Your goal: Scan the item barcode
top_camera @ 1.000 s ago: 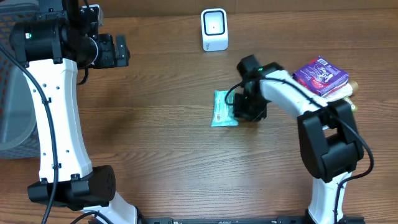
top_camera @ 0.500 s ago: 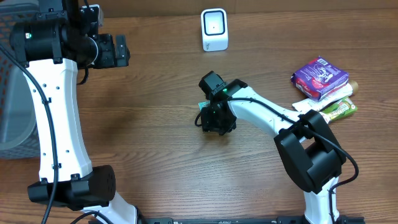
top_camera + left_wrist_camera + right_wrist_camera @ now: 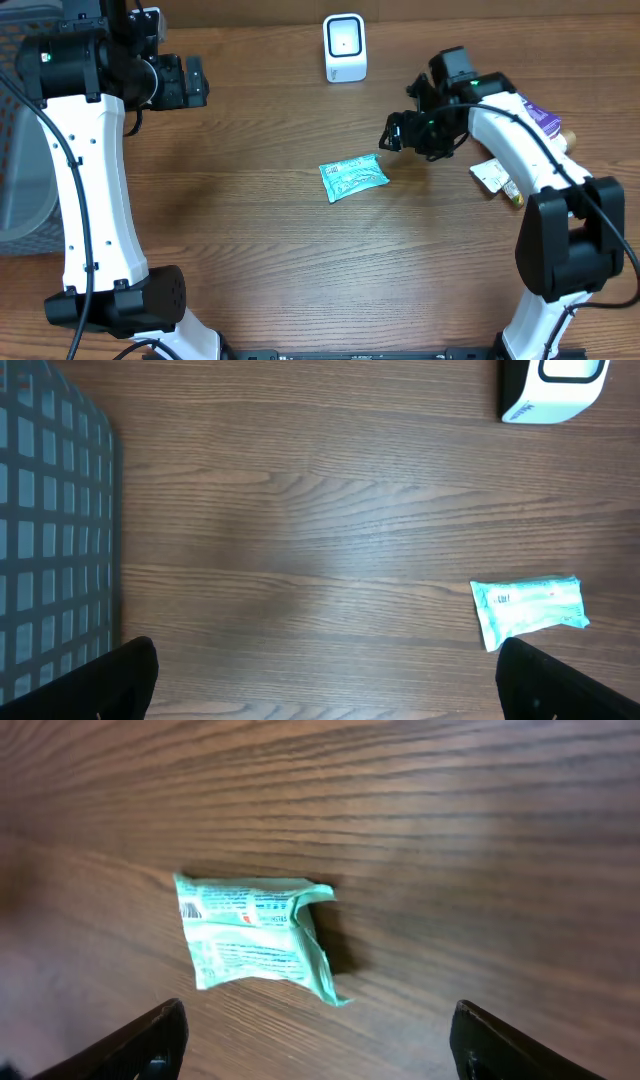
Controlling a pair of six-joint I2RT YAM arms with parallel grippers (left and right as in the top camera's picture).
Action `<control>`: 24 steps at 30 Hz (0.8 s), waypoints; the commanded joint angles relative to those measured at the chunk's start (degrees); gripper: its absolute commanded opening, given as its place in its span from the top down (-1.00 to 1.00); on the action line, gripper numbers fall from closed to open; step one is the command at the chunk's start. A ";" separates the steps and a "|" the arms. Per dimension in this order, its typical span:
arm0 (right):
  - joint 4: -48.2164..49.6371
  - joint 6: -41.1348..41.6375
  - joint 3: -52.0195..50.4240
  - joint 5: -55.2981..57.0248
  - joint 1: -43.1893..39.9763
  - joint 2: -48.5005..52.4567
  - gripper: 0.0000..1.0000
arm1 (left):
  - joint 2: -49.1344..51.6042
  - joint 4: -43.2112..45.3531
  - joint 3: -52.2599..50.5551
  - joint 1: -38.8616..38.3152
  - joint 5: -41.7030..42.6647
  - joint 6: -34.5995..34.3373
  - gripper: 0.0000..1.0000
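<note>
Wood table (image 3: 250,200), packet lying loose below the scanner, both grippers empty.
You have bare tabletop on every side of the teal packet (image 3: 353,178), which lies flat and slightly tilted, well below the white scanner (image 3: 345,47) standing near the table's far edge. Your right gripper (image 3: 393,133) hangs below and right of the scanner, jaws spread wide with nothing between them, near the packet but clear of it. Your left gripper (image 3: 195,82) hovers well left of the scanner, jaws fully apart, holding nothing. Far left of the scanner, a grey mesh basket (image 3: 20,190) sits at the edge of view; you cannot tell what it holds. Right of the scanner, a purple box (image 3: 545,118) and a white sachet (image 3: 490,175) lie partly hidden behind the right arm.
</note>
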 commanded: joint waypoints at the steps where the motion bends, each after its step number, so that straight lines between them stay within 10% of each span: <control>1: 0.79 -9.11 0.22 -8.94 0.13 5.25 -0.67 | 0.46 0.07 0.22 -0.28 -0.04 -0.33 -0.99; 13: 6.43 -7.30 -0.46 -18.18 1.42 11.23 -0.52 | 0.46 0.07 0.22 -0.28 -0.04 -0.33 -0.99; 24: 9.20 1.05 -0.50 -18.36 4.17 16.98 0.01 | 0.46 0.04 0.22 -0.28 -0.04 -0.33 -0.99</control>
